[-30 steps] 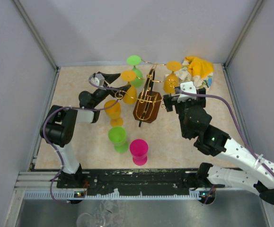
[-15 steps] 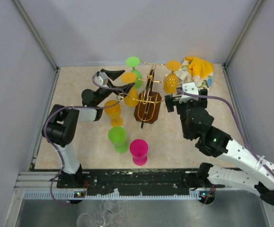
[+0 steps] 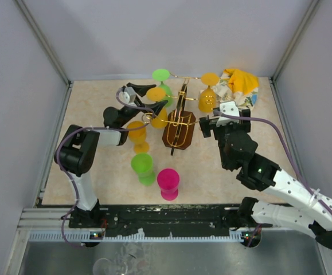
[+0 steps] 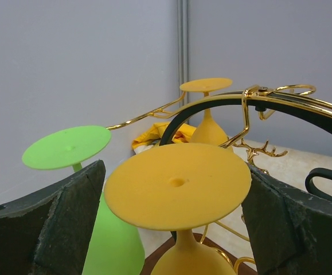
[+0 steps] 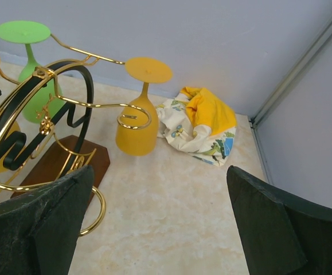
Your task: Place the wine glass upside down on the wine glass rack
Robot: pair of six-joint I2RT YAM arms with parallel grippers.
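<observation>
The wine glass rack (image 3: 178, 127) stands mid-table, gold wire arms on a brown base. An orange wine glass (image 3: 156, 94) hangs upside down on its left arm. My left gripper (image 3: 149, 97) is open with that glass's round foot (image 4: 177, 186) between its fingers (image 4: 51, 223), a narrow gap on each side. A green glass (image 4: 68, 146) and another orange glass (image 5: 140, 123) also hang upside down on the rack (image 5: 16, 123). My right gripper (image 3: 222, 120) is open and empty (image 5: 160, 229) just right of the rack, above bare table.
An orange glass (image 3: 136, 133), a green glass (image 3: 143, 167) and a pink glass (image 3: 168, 183) stand upright on the table in front of the rack. A yellow patterned cloth (image 3: 239, 83) lies at the back right corner. Grey walls enclose the table.
My left gripper has moved right toward the rack, so its open fingers now flank the hanging orange glass's foot. The right arm has barely moved.
</observation>
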